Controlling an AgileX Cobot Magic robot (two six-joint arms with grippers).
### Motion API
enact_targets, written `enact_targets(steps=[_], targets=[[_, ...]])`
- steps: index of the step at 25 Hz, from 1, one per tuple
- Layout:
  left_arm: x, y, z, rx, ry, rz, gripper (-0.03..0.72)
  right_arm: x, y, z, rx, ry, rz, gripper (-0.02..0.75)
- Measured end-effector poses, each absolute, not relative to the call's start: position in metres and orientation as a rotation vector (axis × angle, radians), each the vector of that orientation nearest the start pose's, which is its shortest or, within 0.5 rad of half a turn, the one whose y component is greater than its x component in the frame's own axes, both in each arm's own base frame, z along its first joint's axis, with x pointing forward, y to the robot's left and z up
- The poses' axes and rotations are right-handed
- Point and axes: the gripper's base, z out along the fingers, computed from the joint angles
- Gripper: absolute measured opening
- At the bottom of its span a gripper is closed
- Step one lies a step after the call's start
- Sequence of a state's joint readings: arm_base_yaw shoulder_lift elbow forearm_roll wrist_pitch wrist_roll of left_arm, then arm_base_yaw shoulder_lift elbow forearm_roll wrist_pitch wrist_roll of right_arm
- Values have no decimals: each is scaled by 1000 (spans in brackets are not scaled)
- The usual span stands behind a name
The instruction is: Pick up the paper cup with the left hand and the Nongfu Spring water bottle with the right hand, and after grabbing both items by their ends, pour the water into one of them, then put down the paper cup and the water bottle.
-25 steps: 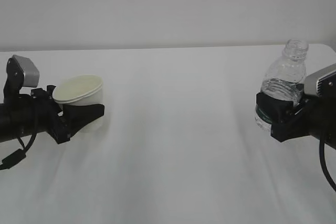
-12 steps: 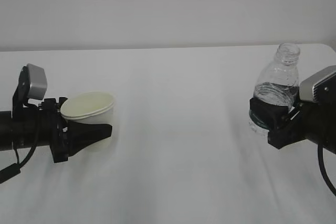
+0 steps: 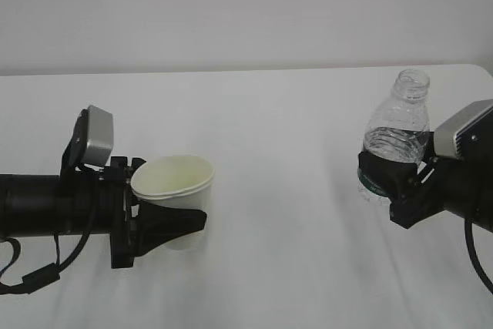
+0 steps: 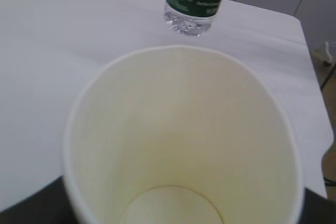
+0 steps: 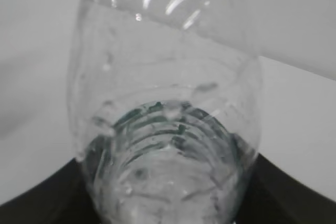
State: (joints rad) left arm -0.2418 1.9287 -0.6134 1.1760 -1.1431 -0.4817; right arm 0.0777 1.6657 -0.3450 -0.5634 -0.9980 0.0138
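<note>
Inside, paper cup (image 4: 178,145) empty, bottle (image 3: 395,132) holding water (image 5: 168,182)

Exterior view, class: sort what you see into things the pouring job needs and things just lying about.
Needed:
- cream-white paper cup, in left pincer
- clear ribbed plastic bottle with green label, in right pincer
- water inside the bottle

Lying about:
- nothing; only the white table
</note>
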Motion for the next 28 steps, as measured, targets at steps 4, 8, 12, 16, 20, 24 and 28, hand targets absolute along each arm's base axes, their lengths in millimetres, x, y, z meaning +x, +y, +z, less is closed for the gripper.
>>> enact_targets(steps=[4,8,12,16,20,24,28], targets=[[248,-158,121,1113,1632,-1026,462,241,62,145,-696,1731,291,475],[241,-171,121,1156,1598,-1040,462,239,64,145,-725,1722,308,475],[236,-180,122,1187,1567,-1044,461,238,66,145,-748,1717,326,475],[230,-188,122,1214,1545,-1053,458,236,68,144,-785,1712,358,475],[224,-196,123,1234,1531,-1072,453,234,70,144,-804,1711,377,474],[216,-207,123,1254,1515,-1097,449,234,70,144,-781,1722,398,474],[211,-214,124,1253,1510,-1110,447,234,70,144,-768,1727,409,474]])
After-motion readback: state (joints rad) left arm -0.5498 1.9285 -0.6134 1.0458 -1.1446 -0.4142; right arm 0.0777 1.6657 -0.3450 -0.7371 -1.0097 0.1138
